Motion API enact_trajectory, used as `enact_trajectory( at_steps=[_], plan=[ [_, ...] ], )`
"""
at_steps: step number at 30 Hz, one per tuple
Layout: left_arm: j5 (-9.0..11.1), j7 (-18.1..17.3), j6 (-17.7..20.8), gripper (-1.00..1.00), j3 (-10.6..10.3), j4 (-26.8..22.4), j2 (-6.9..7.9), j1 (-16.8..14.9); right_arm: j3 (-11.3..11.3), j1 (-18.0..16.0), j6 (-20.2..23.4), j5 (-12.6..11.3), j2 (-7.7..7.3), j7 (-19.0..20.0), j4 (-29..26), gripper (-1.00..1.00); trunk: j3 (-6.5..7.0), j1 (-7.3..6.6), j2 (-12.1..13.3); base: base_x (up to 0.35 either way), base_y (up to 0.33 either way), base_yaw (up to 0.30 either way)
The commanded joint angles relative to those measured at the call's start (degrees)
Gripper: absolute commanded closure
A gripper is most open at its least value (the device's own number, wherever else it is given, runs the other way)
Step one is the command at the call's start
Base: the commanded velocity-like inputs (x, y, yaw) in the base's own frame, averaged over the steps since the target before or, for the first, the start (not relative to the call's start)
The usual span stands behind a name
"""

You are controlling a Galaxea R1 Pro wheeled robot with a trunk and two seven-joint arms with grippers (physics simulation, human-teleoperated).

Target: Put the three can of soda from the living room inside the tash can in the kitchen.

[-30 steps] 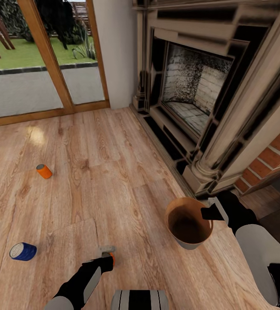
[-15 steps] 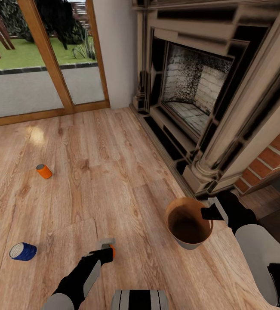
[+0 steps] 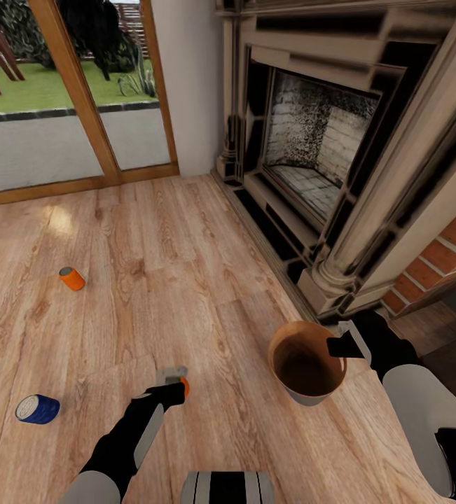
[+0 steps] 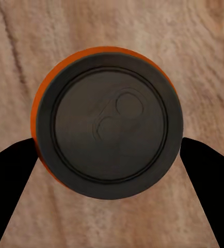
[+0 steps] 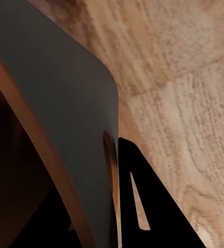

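Held can: an orange soda can [image 3: 183,386] sits upright in the left gripper [image 3: 176,386], long axis vertical, grey top [image 4: 111,124] facing the wrist camera, above the wood floor [image 3: 206,280] near the middle foreground.
Left jaws: closed on the can, a dark finger [image 4: 11,181] touching each side of it.
Change: the left arm and its can have risen and moved slightly farther from the robot than a second ago; the rest is unmoved.
Far orange can [image 3: 72,278]: standing upright at the left, grey top facing up.
Blue can [image 3: 37,409]: upright, near left, top facing up.
Trash can [image 3: 307,362]: upright at the right, near the fireplace [image 3: 326,140], open mouth up.
Right gripper [image 3: 343,347]: jaws pinching the bin's right rim [image 5: 99,155].
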Motion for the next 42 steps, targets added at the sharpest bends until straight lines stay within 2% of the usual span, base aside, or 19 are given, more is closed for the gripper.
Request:
enact_trajectory(
  at_steps=[1,3,13,19,23,34,42],
  plan=[
    [0.0,0.0,0.2,1.00,0.0,-0.2,-0.01,0.0,-0.1,0.1,0.0,-1.4,0.04,0.3,0.3,1.00,-0.01,0.02,0.0,0.000,0.000,0.000],
    [0.0,0.0,0.8,1.00,0.0,-1.1,-0.01,0.0,-0.1,0.1,0.0,-1.4,0.07,0.3,0.3,1.00,-0.01,0.02,0.0,0.000,0.000,0.000],
    [0.0,0.1,7.7,1.00,-0.1,-13.2,-0.19,0.4,0.0,0.1,0.0,-1.4,0.18,0.2,0.5,1.00,-0.01,0.02,0.0,0.000,0.000,0.000],
    [0.0,0.1,15.1,1.00,-0.1,-22.0,-0.19,1.2,0.0,0.1,0.0,-1.3,0.18,0.2,0.5,1.00,-0.01,0.02,0.0,0.000,0.000,0.000],
    [-0.2,0.2,20.1,1.00,-0.1,-28.6,-0.25,3.1,0.1,0.3,0.0,-1.3,0.19,0.2,0.3,1.00,-0.01,0.02,0.0,0.000,0.000,0.000],
    [0.0,1.8,24.5,1.00,-0.5,-32.8,-0.27,4.9,2.2,0.6,0.0,-1.3,0.24,0.3,0.2,1.00,-0.01,0.02,0.0,0.000,0.000,0.000],
    [0.3,1.7,30.4,1.00,-2.8,-39.2,-0.27,7.2,2.5,0.7,0.0,-1.3,0.34,0.3,0.2,1.00,-0.01,0.02,0.0,0.000,0.000,0.000]
  ],
)
